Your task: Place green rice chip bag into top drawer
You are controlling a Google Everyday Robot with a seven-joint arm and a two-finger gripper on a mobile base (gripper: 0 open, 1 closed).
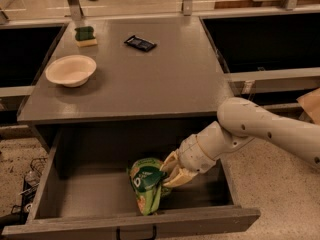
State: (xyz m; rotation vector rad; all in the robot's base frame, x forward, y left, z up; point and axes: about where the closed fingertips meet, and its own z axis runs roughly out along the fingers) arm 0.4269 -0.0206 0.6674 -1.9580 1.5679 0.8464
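Observation:
The green rice chip bag (144, 185) is inside the open top drawer (210, 222), standing tilted on the drawer floor near the middle front. My gripper (167, 172) reaches into the drawer from the right, and its cream fingers (173, 160) are opening at the bag's right edge. The drawer is pulled far out, and its small black handle (136, 232) shows at the bottom edge.
On the grey counter (165, 79) above the drawer there are a white bowl (70, 70) at the left, a green-and-yellow sponge (85, 35) at the back left, and a small black wrapper (140, 43) at the back middle. Dark openings flank the counter.

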